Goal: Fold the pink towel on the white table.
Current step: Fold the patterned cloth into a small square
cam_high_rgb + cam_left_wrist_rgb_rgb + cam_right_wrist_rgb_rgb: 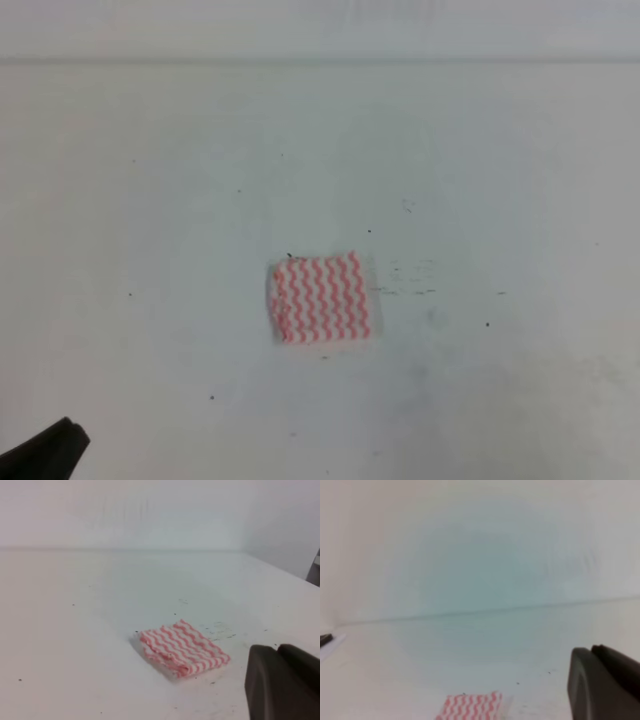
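The pink towel (321,298) lies folded into a small thick square near the middle of the white table (150,200). The left wrist view shows its stacked layers (183,648), with the folded edge toward the camera. My left gripper (45,450) is at the bottom left corner of the high view, far from the towel. Its dark fingers (265,680) sit pressed together, holding nothing. My right gripper (594,652) is out of the high view. In its wrist view its fingers sit together and empty, and the towel (470,706) shows at the bottom edge.
Small dark specks and scuff marks (410,290) dot the table to the right of the towel. The table's far edge (320,60) meets a pale wall. A grey object (314,570) shows at the right rim of the left wrist view.
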